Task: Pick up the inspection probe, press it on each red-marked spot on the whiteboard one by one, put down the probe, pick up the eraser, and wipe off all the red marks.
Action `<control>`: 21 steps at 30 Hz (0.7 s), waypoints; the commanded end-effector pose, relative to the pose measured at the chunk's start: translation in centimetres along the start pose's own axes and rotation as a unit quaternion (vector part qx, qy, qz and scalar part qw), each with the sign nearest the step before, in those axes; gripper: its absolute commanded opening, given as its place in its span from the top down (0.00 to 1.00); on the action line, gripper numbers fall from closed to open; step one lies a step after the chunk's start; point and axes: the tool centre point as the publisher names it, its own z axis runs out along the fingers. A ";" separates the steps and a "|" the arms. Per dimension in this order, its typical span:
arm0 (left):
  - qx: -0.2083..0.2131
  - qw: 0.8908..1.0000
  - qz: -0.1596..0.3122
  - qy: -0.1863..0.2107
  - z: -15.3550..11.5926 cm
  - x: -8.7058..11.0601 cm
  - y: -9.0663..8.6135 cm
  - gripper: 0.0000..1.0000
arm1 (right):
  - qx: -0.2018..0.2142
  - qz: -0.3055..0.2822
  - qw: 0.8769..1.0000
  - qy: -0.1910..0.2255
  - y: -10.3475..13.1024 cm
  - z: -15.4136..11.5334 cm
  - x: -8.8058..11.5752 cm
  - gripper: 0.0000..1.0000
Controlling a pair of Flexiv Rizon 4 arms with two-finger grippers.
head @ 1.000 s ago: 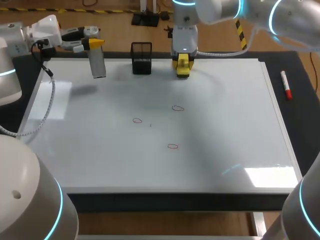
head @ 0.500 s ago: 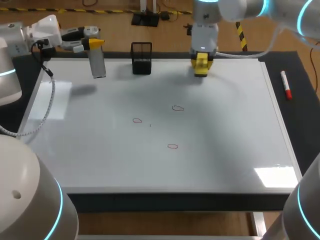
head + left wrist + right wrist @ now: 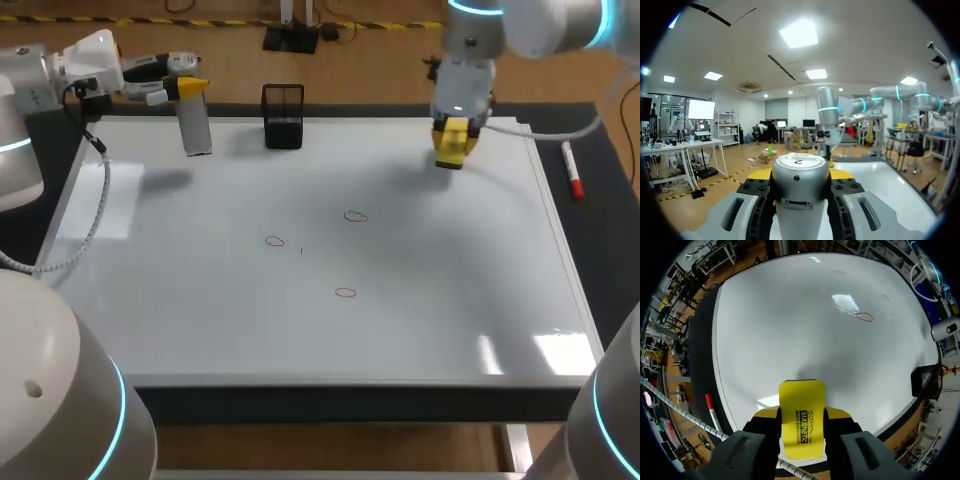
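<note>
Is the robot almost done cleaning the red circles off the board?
Not yet. Done: the eraser is picked up, held in the right gripper over the whiteboard's far right corner. In hand: the left gripper holds the probe, which is not put down. Left: wiping off all three red marks. Whether the probe has pressed them cannot be told.

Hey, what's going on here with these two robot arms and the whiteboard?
The left pincer holds the inspection probe upright at the far left corner of the whiteboard. The right pincer holds the yellow eraser near the board's far right corner. Three red marks sit in the middle of the board, not yet wiped. A black mesh holder stands at the far edge, and a red marker lies beside the board on the right.
</note>
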 end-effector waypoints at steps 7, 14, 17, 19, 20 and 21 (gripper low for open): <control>0.000 1.000 0.000 0.000 0.0 0.0 -0.1 1.00 | 0.040 0.021 0.999 -0.023 2.2 0.0 6.0 1.00; 0.000 1.000 0.000 0.000 0.0 0.0 -0.1 1.00 | 0.033 0.029 0.999 -0.027 2.6 0.2 7.1 1.00; 0.000 1.000 0.000 0.000 0.0 0.0 -0.1 1.00 | 0.033 0.029 0.999 -0.027 2.6 0.2 7.1 1.00; 0.000 1.000 0.000 0.000 0.0 0.0 -0.1 1.00 | 0.033 0.029 0.999 -0.027 2.6 0.2 7.1 1.00; 0.000 1.000 0.000 0.000 0.0 0.0 -0.1 1.00 | 0.033 0.029 0.999 -0.027 2.6 0.2 7.1 1.00; 0.000 1.000 0.000 0.000 0.0 0.0 -0.1 1.00 | 0.033 0.029 0.999 -0.027 2.6 0.2 7.1 1.00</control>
